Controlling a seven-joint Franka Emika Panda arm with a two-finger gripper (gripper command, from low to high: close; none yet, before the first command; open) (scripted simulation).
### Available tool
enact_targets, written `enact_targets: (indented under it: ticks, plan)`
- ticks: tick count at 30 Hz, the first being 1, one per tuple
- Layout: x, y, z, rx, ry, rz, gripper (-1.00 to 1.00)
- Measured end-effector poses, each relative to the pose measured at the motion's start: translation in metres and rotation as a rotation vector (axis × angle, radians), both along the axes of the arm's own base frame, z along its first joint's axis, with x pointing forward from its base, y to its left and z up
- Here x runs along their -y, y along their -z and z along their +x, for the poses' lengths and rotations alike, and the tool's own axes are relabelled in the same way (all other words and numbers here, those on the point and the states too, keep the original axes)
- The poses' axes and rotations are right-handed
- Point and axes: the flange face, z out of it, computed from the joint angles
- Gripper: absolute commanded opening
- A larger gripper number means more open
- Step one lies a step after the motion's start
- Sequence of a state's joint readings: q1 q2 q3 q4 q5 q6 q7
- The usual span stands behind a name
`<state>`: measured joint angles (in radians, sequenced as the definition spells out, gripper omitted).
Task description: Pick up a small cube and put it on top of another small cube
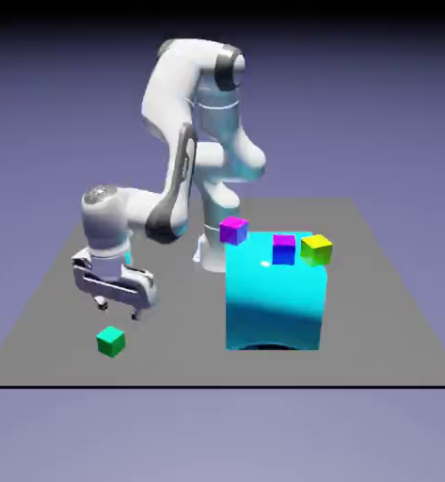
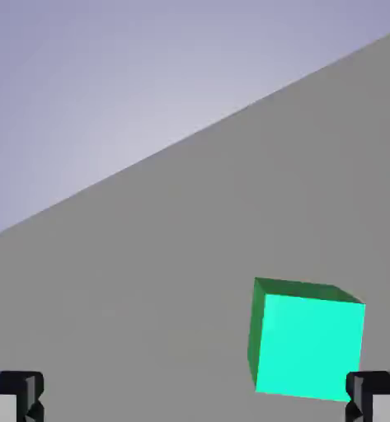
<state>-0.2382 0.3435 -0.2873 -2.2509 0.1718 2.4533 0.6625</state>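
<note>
Item one — the pincer (image 1: 116,310): we record it hanging above the grey worktop (image 1: 376,311) toward the exterior view's left, pointing down, its jaws spread as wide as they go and nothing between them. In the hand view the two grey fingertips (image 2: 13,397) show, at the bottom corners, with the green cube on the worktop between.

Item two — the small green cube (image 1: 111,342): we find it resting flat on the worktop, alone, at the near left of the exterior view. It lies lower than the pincer, clear of both fingers. In the hand view the small green cube (image 2: 307,340) sits off centre, crowding the right-hand fingertip; its faces look slightly turned against the line between the tips. A cube has no long axis to favour, so only the offset and that slight turn matter.

Item three: a large cyan block (image 1: 275,294) stands right of centre, well apart from the green cube. At its far side we list three small cubes, magenta (image 1: 233,230), blue (image 1: 283,249) and yellow-green (image 1: 316,249); whether they rest on it or behind it we cannot tell.

Our judgement: the pick is not yet made. The coming move turns on shifting the pincer toward the exterior view's left until the cube sits midway between the tips, then descending.
</note>
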Motion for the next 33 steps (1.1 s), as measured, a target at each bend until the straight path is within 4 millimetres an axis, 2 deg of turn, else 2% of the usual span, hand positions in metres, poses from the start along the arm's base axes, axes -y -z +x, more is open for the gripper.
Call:
enact_targets:
  ticks: [1,3,7,8,10,14,15,17,19,21,23,25,27,28,30,32,33]
  plan:
    - [0.011,0.012,-0.004,-0.033,0.021,0.011,0.00]
    - [0.016,0.017,-0.007,-0.048,0.031,0.017,0.00]
    - [0.012,0.084,-0.013,-0.048,0.032,0.017,0.00]
    - [0.011,0.087,-0.014,-0.048,0.032,0.017,-1.00]
    - [0.011,0.087,-0.014,-0.048,0.032,0.017,-1.00]
    - [0.016,0.021,-0.007,-0.047,0.032,0.018,-1.00]
    - [-0.007,0.006,0.007,-0.041,-0.004,0.034,-1.00]
    - [-0.065,-0.023,0.034,-0.030,-0.097,0.068,-1.00]
    - [-0.125,-0.053,0.051,-0.024,-0.192,0.094,-1.00]
    - [-0.186,-0.085,0.060,-0.023,-0.289,0.110,-1.00]
    - [-0.261,-0.116,0.059,-0.027,-0.416,0.116,-1.00]
    - [-0.313,-0.148,0.048,-0.032,-0.502,0.112,-1.00]
    - [-0.373,-0.178,0.027,-0.039,-0.610,0.097,-1.00]
    - [-0.394,-0.192,0.016,-0.041,-0.647,0.085,-1.00]
    - [-0.439,-0.220,-0.014,-0.047,-0.732,0.054,-1.00]
    - [-0.484,-0.245,-0.052,-0.051,-0.825,0.012,-1.00]
    - [-0.497,-0.252,-0.065,-0.052,-0.854,-0.003,-1.00]
